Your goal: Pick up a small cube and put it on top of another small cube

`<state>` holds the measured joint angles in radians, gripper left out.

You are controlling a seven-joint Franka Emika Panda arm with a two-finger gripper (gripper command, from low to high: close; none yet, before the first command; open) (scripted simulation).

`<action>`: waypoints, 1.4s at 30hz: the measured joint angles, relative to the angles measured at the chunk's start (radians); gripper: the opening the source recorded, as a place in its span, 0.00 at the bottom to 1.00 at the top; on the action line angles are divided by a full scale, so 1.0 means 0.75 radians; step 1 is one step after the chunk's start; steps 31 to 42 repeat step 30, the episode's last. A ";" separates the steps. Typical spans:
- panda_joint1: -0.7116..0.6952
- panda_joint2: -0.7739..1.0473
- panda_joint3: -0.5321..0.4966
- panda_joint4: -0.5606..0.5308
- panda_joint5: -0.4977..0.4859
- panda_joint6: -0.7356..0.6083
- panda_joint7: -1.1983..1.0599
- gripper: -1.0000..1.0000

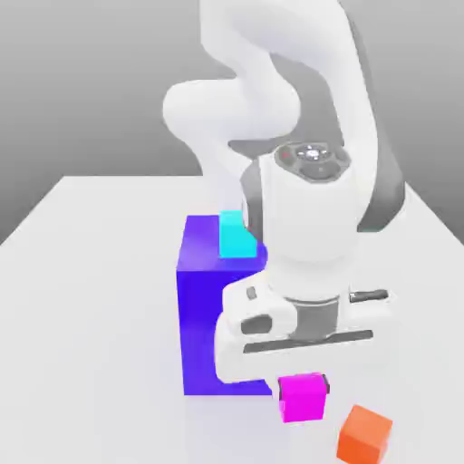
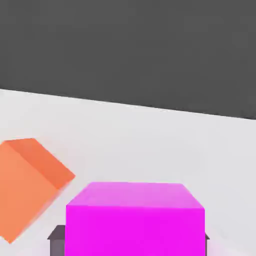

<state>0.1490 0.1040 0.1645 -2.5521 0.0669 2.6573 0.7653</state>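
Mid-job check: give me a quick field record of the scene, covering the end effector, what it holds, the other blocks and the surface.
end effector: shut on the magenta cube
magenta cube: gripped from above
orange cube: on the table, apart from the magenta cube, toward the exterior view's right
blue-purple block: tall, standing beside the arm
cyan cube: on top of the blue-purple block
table: light grey

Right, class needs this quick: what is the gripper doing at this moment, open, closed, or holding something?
Gripper: closed on the pink cube.
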 joint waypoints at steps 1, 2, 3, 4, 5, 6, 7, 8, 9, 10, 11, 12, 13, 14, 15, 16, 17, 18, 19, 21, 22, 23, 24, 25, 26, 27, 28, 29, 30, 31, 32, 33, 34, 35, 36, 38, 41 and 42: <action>0.060 -0.046 0.036 -0.048 0.010 0.004 -0.008 0.00; 0.104 -0.092 0.063 -0.097 0.024 0.006 -0.019 0.00; 0.156 -0.137 0.099 -0.145 0.038 0.009 -0.029 0.00; 0.219 -0.183 0.114 -0.193 0.052 0.012 -0.040 0.00; 0.250 -0.229 0.126 -0.241 0.064 0.015 -0.049 0.00; 0.278 -0.275 0.144 -0.289 0.077 0.018 -0.059 0.00; 0.311 -0.321 0.166 -0.337 0.090 0.021 -0.069 0.00; 0.350 -0.367 0.189 -0.386 0.103 0.024 -0.078 0.00; 0.371 -0.381 0.207 -0.416 0.104 0.042 -0.080 0.00; 0.375 -0.364 0.219 -0.430 0.092 0.073 -0.071 0.00; 0.371 -0.331 0.228 -0.437 0.070 0.112 -0.056 0.00; 0.364 -0.290 0.233 -0.439 0.041 0.154 -0.036 0.00; 0.360 -0.244 0.229 -0.439 0.003 0.199 -0.010 0.00; 0.349 -0.196 0.225 -0.438 -0.043 0.243 0.022 0.00; 0.356 -0.147 0.208 -0.437 -0.098 0.288 0.061 0.00; 0.362 -0.098 0.187 -0.434 -0.159 0.333 0.104 0.00; 0.367 -0.068 0.171 -0.433 -0.196 0.359 0.130 1.00; 0.367 -0.068 0.171 -0.433 -0.196 0.359 0.130 1.00; 0.367 -0.068 0.171 -0.433 -0.196 0.359 0.130 1.00; 0.367 -0.068 0.171 -0.433 -0.196 0.359 0.130 1.00; 0.367 -0.068 0.171 -0.433 -0.196 0.359 0.130 1.00; 0.372 -0.054 0.163 -0.432 -0.214 0.373 0.142 1.00; 0.373 -0.071 0.171 -0.433 -0.188 0.357 0.123 1.00; 0.386 -0.105 0.171 -0.435 -0.145 0.326 0.094 1.00; 0.401 -0.147 0.171 -0.437 -0.099 0.289 0.061 1.00; 0.419 -0.192 0.164 -0.439 -0.057 0.247 0.032 1.00; 0.433 -0.239 0.157 -0.441 -0.022 0.204 0.008 1.00; 0.444 -0.286 0.151 -0.443 0.009 0.160 -0.014 1.00; 0.455 -0.334 0.146 -0.445 0.034 0.115 -0.032 1.00; 0.455 -0.334 0.146 -0.445 0.034 0.115 -0.032 1.00; 0.455 -0.334 0.146 -0.445 0.034 0.115 -0.032 1.00; 0.455 -0.334 0.146 -0.445 0.034 0.115 -0.032 1.00; 0.455 -0.334 0.146 -0.445 0.034 0.115 -0.032 1.00; 0.455 -0.334 0.146 -0.445 0.034 0.115 -0.032 1.00; 0.455 -0.334 0.146 -0.445 0.034 0.115 -0.032 1.00; 0.455 -0.334 0.146 -0.445 0.034 0.115 -0.032 1.00; 0.455 -0.334 0.146 -0.445 0.034 0.115 -0.032 1.00; 0.455 -0.334 0.146 -0.445 0.034 0.115 -0.032 1.00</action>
